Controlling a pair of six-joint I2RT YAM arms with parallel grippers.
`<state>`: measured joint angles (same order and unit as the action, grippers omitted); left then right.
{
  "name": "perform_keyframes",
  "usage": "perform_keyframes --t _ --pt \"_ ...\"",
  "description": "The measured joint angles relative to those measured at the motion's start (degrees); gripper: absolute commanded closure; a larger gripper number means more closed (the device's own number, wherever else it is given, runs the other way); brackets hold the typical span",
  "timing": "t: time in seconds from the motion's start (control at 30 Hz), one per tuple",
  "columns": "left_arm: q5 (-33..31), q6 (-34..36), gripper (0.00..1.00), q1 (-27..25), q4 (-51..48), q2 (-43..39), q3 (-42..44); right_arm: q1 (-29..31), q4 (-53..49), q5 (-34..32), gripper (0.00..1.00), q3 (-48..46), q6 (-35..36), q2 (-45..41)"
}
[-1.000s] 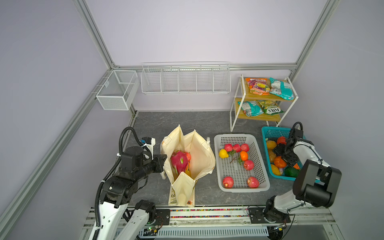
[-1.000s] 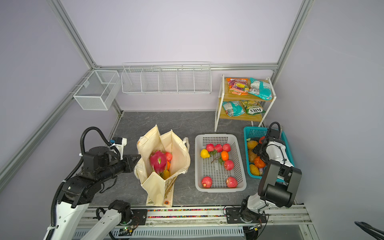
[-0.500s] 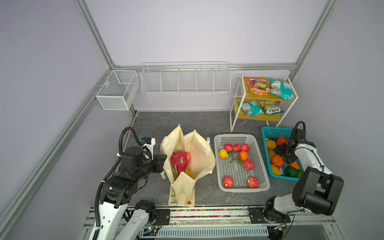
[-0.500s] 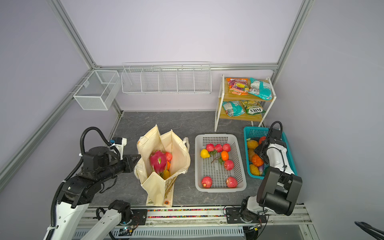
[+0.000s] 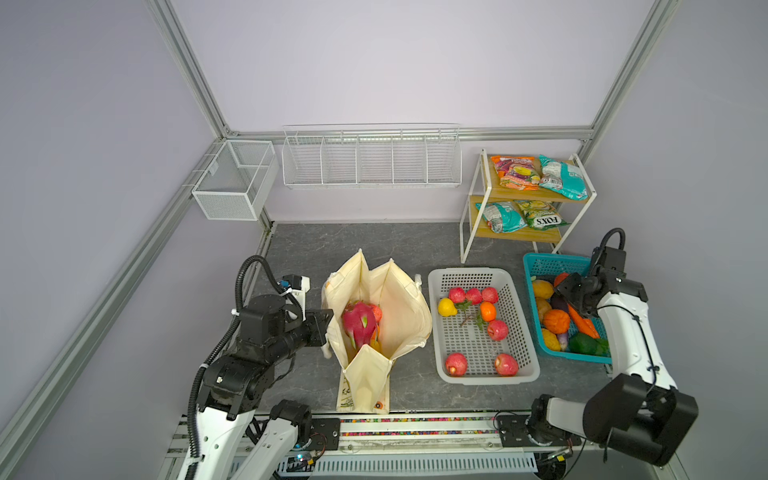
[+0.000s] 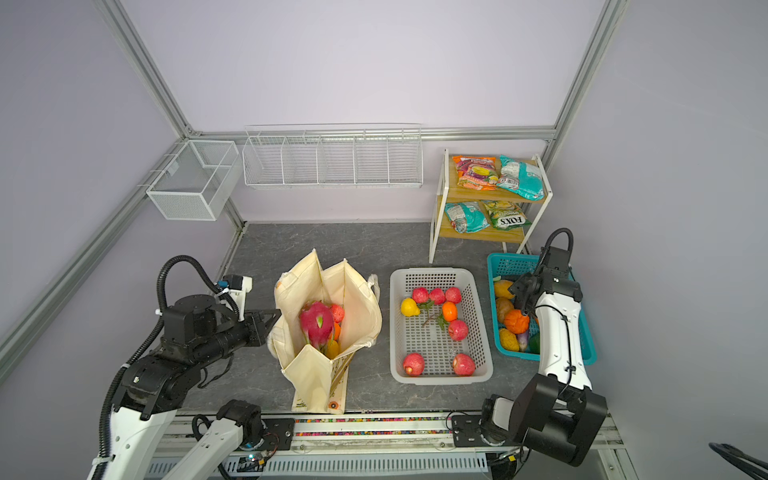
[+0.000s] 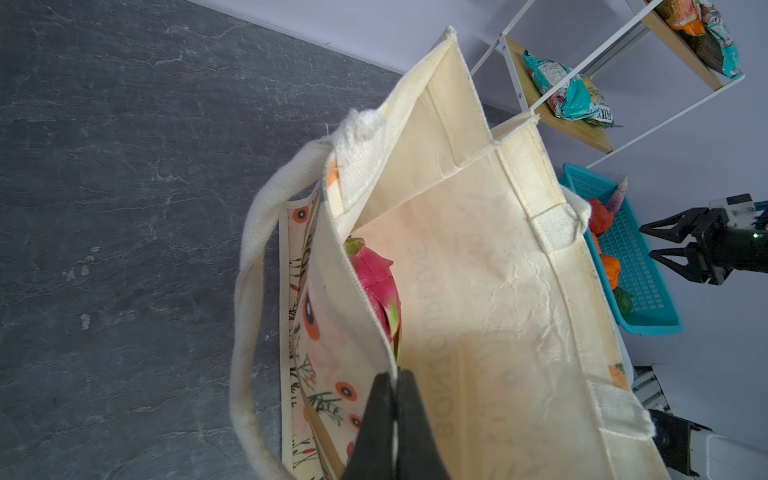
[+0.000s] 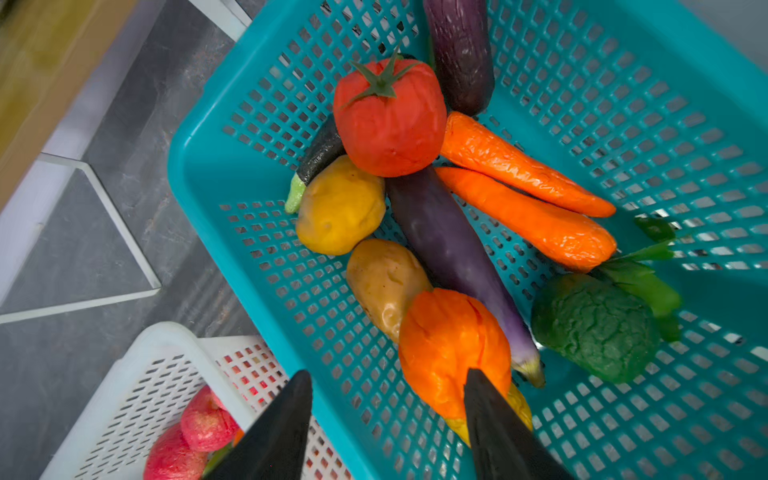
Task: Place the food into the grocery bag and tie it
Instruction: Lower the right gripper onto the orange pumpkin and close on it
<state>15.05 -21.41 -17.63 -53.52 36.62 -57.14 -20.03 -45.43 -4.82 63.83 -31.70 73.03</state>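
Two claws: left claw clamped on the rim of the limp bag; right claw spread over a squashy-looking orange fruit at right, probably best pinched across its middle.

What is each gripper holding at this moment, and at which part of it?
The left gripper pinches the grocery bag by the top edge of one side wall. The right gripper holds nothing; its fingers stand open over the teal basket.
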Motion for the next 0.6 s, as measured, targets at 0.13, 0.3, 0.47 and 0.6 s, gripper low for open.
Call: perform_keyframes --t 0.13,0.3,0.47,0.6 --pt "0.02 0.0 1.0 0.0 0.02 -0.04 0.04 0.04 -1.29 -1.7 0.02 -0.2 0.57 0.33" --pt "0.22 0.02 1.0 0.0 0.0 0.44 0.04 0.22 -1.38 -3.96 0.11 -3.13 1.7 0.57" --pt "0.44 -0.04 1.0 0.0 0.07 1.6 0.02 0.76 -1.09 -5.92 0.11 -5.79 2.03 2.36" --pt "0.44 -0.48 1.0 0.0 0.07 1.7 0.02 0.81 -0.17 -6.91 0.11 -7.08 2.4 4.35"
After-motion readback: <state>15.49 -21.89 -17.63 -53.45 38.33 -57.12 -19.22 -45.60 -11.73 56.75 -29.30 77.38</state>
